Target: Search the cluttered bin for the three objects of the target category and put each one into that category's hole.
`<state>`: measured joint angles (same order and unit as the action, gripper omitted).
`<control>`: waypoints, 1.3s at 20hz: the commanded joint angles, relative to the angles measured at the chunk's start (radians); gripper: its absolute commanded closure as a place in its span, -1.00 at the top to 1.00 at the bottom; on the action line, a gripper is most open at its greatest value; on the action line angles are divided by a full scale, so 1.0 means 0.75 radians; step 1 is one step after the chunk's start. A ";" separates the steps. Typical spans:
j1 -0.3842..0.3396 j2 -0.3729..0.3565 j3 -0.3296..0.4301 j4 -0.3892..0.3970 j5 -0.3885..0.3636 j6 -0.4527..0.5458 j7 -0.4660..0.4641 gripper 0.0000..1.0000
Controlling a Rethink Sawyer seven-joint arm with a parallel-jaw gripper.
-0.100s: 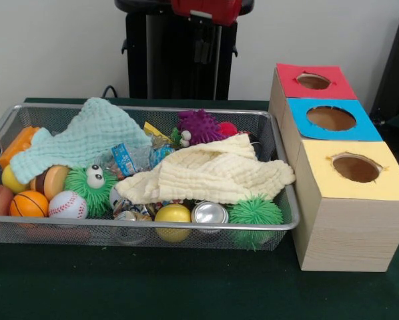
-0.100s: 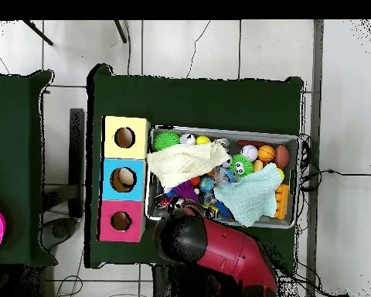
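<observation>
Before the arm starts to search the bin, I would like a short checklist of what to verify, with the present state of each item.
1. Three holes free: red box, blue box and yellow box each show an open hole. Ok.
2. Boxes beside the wire bin, upright, in a row. Ok.
3. Contents exposed: the cream cloth and the mint cloth lie over many items. Not ok.
4. Items along the near edge visible: baseball, yellow ball, can, green spiky ball. Ok.
5. Arm clear of the bin: its bulk overlaps the bin's edge in the overhead view. Not ok.
6. Gripper state: closed. Ok.
</observation>
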<state>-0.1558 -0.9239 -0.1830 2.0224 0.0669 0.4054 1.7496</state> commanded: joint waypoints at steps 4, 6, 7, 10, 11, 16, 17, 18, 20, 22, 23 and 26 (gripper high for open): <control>-0.149 0.036 0.178 0.078 -0.122 -0.095 -0.007 -1.00; -0.174 0.007 0.173 0.071 -0.138 -0.053 -0.027 -1.00; -0.209 0.002 0.196 0.072 -0.143 -0.045 -0.049 -1.00; -0.284 -0.004 0.230 0.065 -0.176 -0.032 -0.087 -1.00; -0.311 0.000 0.243 0.057 -0.189 -0.032 -0.101 -1.00; -0.418 0.013 0.295 0.019 -0.259 -0.009 -0.144 -1.00; -0.438 0.016 0.308 0.016 -0.271 -0.014 -0.146 -1.00; -0.468 0.016 0.330 0.027 -0.273 -0.015 -0.152 -1.00; -0.494 -0.018 0.331 0.030 -0.299 0.004 -0.154 -1.00; -0.533 -0.029 0.352 0.010 -0.320 0.031 -0.176 -1.00; -0.546 -0.028 0.360 0.003 -0.333 0.032 -0.178 -1.00; -0.560 0.001 0.374 -0.014 -0.377 0.007 -0.142 -1.00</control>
<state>-0.5411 -0.9372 -0.0216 2.0282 -0.1284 0.3866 1.7496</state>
